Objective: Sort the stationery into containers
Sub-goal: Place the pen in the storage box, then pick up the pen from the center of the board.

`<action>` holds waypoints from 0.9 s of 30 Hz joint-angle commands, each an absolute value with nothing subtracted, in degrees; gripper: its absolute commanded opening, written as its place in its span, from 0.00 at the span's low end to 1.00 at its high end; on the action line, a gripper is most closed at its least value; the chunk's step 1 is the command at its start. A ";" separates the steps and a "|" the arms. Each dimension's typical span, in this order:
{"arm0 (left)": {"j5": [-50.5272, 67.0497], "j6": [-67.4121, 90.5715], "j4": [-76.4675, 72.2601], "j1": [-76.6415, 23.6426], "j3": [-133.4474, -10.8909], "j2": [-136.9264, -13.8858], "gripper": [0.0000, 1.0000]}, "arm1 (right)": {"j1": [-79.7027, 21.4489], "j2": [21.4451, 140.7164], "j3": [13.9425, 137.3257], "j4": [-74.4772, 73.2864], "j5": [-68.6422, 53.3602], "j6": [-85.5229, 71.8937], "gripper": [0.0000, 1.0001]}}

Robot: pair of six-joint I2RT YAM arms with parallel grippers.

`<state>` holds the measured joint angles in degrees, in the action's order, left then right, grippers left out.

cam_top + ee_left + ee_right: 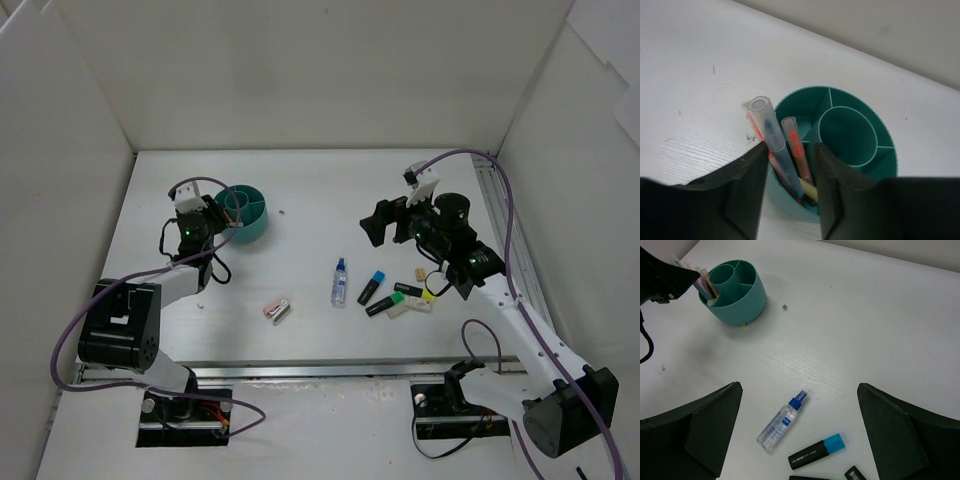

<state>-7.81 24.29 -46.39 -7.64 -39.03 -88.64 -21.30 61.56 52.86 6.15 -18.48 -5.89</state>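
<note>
Several pens (771, 135) are stood in an outer compartment of the teal tub (855, 100). They are flanked by the left gripper (788, 147); whether they are gripped cannot be told. The right gripper (799, 389) is spread wide, empty. The bottle (340, 281), highlighters (372, 288) and erasers (277, 310) remain unsorted on the table.

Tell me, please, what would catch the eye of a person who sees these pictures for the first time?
First, the teal tub at the far left of the table, with several pens standing in it near its edge and the left gripper with a jaw on either side of them. Next, the loose items on the right side: a clear bottle with a blue cap and a cluster of highlighters, with the right gripper wide open above.
</note>
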 commanded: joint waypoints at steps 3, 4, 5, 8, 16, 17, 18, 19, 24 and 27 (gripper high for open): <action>-9.41 25.05 -47.91 -7.12 -39.46 -84.29 0.58 | -20.74 61.26 52.82 9.23 -19.69 -5.71 0.98; -9.06 24.87 -47.47 -7.12 -39.81 -84.11 0.60 | -20.74 61.00 52.82 9.14 -19.77 -5.63 0.98; -8.97 24.53 -47.03 -7.12 -39.90 -83.42 0.63 | -20.83 60.91 52.56 9.23 -19.69 -5.80 0.98; -8.26 24.08 -45.53 -7.12 -40.34 -82.18 0.70 | -20.74 60.47 52.29 8.88 -19.42 -6.15 0.98; -6.16 23.21 -38.08 -8.17 -42.44 -73.94 1.00 | -20.57 60.20 52.81 5.29 -14.00 -9.83 0.98; -5.37 22.94 -31.36 -8.17 -43.67 -72.87 1.00 | -20.57 61.60 53.43 4.32 -12.76 -10.80 0.98; -4.32 22.77 -26.77 -8.17 -47.51 -70.69 1.00 | -20.57 62.48 53.96 2.83 -11.79 -11.77 0.98; -3.70 22.76 -21.85 -8.17 -50.07 -70.06 0.99 | -20.39 63.53 55.10 0.38 -9.43 -14.65 0.98; 4.90 22.41 2.35 -10.72 -57.84 -66.02 0.99 | -20.39 68.55 54.68 -4.92 -5.28 -23.09 0.98; 7.73 22.94 5.18 -12.03 -53.97 -60.76 1.00 | -20.39 70.39 53.97 -5.88 -2.83 -26.52 0.98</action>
<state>1.93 23.35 -5.13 -10.74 -55.57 -65.06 -20.93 69.78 53.12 -5.39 -7.66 -20.08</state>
